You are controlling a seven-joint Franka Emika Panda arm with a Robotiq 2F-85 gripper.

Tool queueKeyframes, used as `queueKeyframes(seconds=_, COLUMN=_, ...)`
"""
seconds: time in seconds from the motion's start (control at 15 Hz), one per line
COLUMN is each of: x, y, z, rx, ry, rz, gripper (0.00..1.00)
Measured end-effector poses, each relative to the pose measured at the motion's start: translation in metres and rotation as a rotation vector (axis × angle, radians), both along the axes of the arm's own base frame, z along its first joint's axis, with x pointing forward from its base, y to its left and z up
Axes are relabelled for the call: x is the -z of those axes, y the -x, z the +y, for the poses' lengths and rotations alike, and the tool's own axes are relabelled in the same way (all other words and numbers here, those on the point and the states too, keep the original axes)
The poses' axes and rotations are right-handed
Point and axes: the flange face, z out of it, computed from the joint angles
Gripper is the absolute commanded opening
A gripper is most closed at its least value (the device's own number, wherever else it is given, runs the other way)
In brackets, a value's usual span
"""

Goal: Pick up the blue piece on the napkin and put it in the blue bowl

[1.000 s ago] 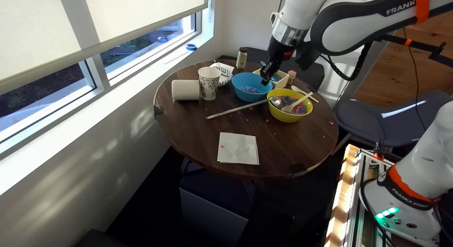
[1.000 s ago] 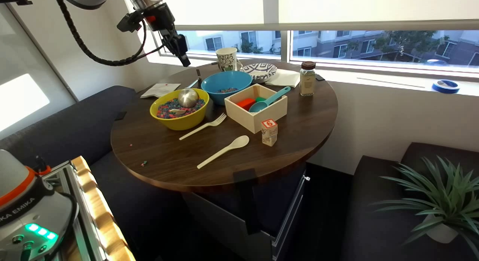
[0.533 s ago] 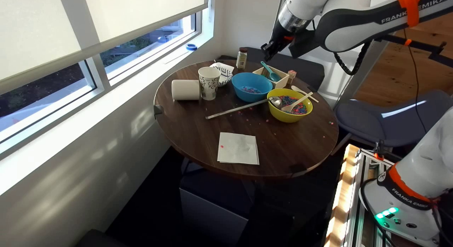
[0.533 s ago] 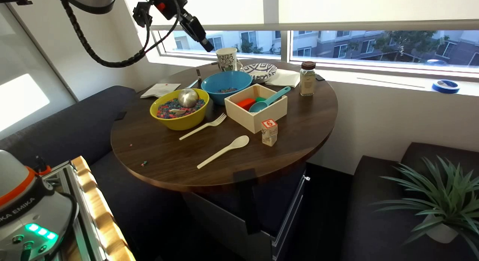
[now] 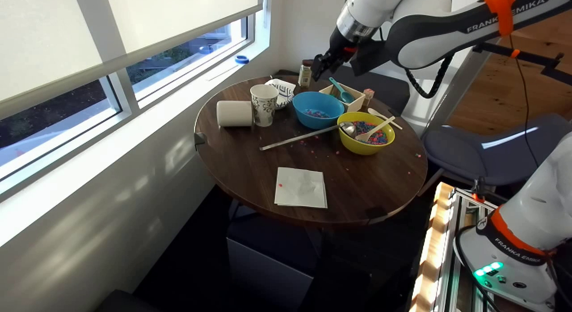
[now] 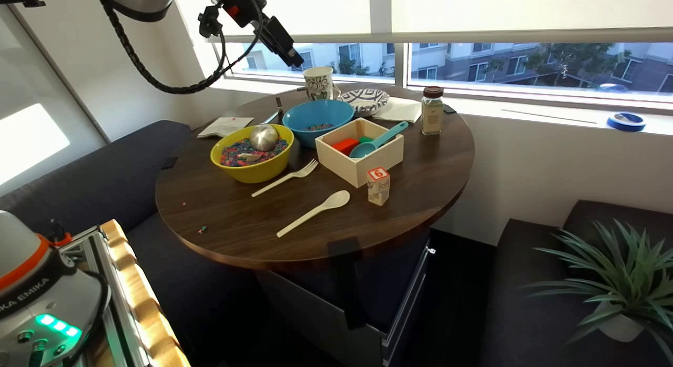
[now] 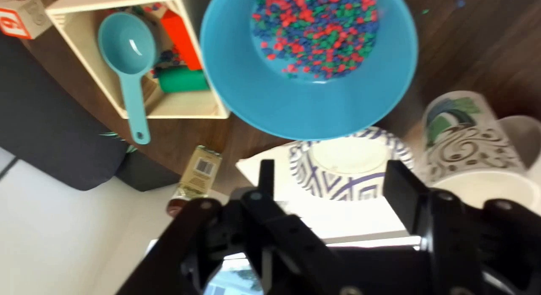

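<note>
The napkin (image 5: 300, 187), a flat cream square, lies near the table's edge with one small pinkish-red speck on it. No blue piece can be made out there. The blue bowl (image 5: 318, 110) stands farther back and holds many tiny red, green and blue bits (image 7: 317, 33). My gripper (image 7: 329, 168) hangs in the air, tilted, above and beyond the bowl. Its fingers (image 7: 266, 176) are spread apart with nothing between them; a patterned plate shows through the gap. In an exterior view the gripper (image 6: 296, 59) appears high above the table, far from the napkin (image 6: 225, 126).
Beside the blue bowl stand a yellow bowl (image 5: 366, 147) with a ladle and spoon, and a wooden box (image 6: 359, 170) with a teal scoop. A paper cup (image 5: 264, 104), a white roll (image 5: 234, 114), a patterned plate (image 6: 365, 100) and a spice jar (image 6: 432, 112) are also on the table.
The gripper has risen from over the blue bowl, tilted outward and swung toward the spice jar and window side. Its jaws have opened. Objects on the table look unmoved.
</note>
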Motion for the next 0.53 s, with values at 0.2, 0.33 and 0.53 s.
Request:
queueKeyframes(seconds=0.2, x=-0.013, y=0.008, z=0.051, rx=-0.155, ry=-0.095, rz=0.058, gripper=1.0)
queueKeyframes(seconds=0.33, x=-0.024, y=0.023, z=0.083, rx=-0.233, ry=-0.153, rz=0.144, gripper=1.0)
queueKeyframes(seconds=0.53, x=-0.042, y=0.051, z=0.106, rx=-0.247, ry=-0.15, rz=0.303, gripper=1.0)
